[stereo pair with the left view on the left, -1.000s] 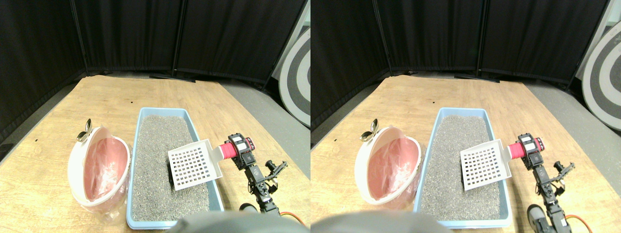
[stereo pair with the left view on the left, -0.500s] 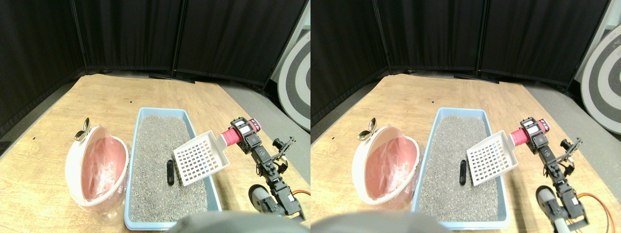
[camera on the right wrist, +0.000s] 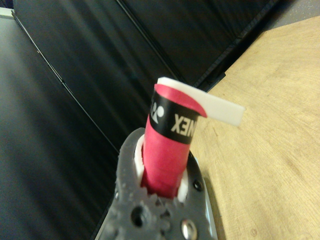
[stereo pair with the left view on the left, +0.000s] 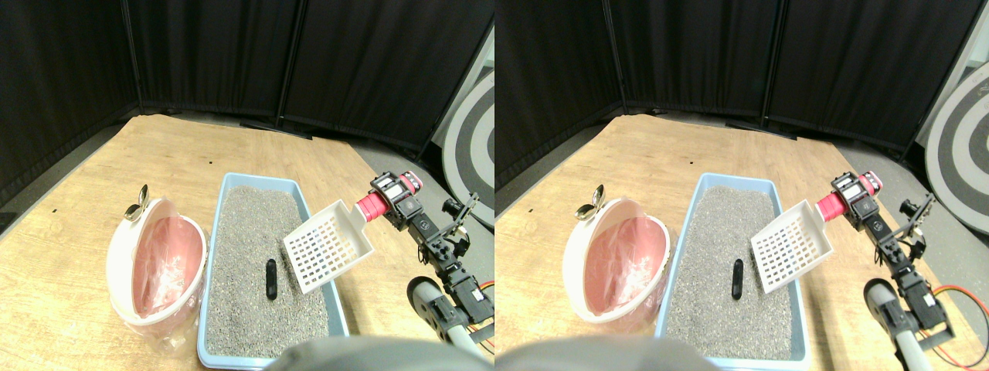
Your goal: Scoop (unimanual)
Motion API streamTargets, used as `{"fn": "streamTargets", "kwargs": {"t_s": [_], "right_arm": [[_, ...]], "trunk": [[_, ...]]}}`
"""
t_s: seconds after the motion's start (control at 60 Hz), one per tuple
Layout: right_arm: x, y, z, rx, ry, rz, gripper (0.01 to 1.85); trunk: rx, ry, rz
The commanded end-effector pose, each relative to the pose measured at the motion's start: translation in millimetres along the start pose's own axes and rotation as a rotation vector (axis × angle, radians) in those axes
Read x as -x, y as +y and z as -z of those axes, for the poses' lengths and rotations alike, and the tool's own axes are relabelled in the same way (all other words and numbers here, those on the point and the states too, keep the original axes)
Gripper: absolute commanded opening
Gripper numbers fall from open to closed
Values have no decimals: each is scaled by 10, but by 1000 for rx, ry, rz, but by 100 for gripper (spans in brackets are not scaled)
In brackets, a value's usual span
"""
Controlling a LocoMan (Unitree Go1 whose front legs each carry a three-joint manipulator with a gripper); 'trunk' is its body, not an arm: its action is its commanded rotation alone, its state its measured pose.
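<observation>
My right gripper (stereo pair with the left view on the left: 391,198) is shut on the red wrapped handle (stereo pair with the left view on the left: 370,206) of a white slotted scoop (stereo pair with the left view on the left: 327,246). The scoop hangs tilted in the air above the right rim of the blue litter tray (stereo pair with the left view on the left: 257,178), and its blade looks empty. A small black lump (stereo pair with the left view on the left: 271,278) lies on the grey litter (stereo pair with the left view on the left: 247,232), left of the scoop and apart from it. In the wrist view the red handle (camera on the right wrist: 167,150) sits between the grey jaws of my gripper (camera on the right wrist: 162,192), with the scoop's white edge (camera on the right wrist: 222,109) beyond.
A white bin with a pink liner (stereo pair with the left view on the left: 158,263) lies tipped against the tray's left side, a metal clip (stereo pair with the left view on the left: 140,204) on its rim. Black curtain panels (stereo pair with the left view on the left: 232,54) close the back. A grey and white ringed board (stereo pair with the left view on the left: 469,131) stands at the right.
The scoop has risen and moved right, from low over the litter to above the tray's right rim. The black lump now shows in full. The whole view has also shifted a little.
</observation>
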Motion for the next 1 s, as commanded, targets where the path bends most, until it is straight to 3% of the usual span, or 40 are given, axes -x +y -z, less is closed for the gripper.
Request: {"fn": "streamTargets", "kwargs": {"t_s": [0.017,0.267,0.7,0.783,1.0], "right_arm": [[-25,-6,-88,11,-40,4,6],[-83,15,-115,78,-26,9,6],[-227,13,-84,204,-71,-26,6],[-257,71,-62,237,-104,-59,6],[-303,233,-17,182,-101,-97,6]], "trunk": [[25,6,-20],[35,6,-36],[54,11,-44],[60,11,-46],[72,18,-56]]}}
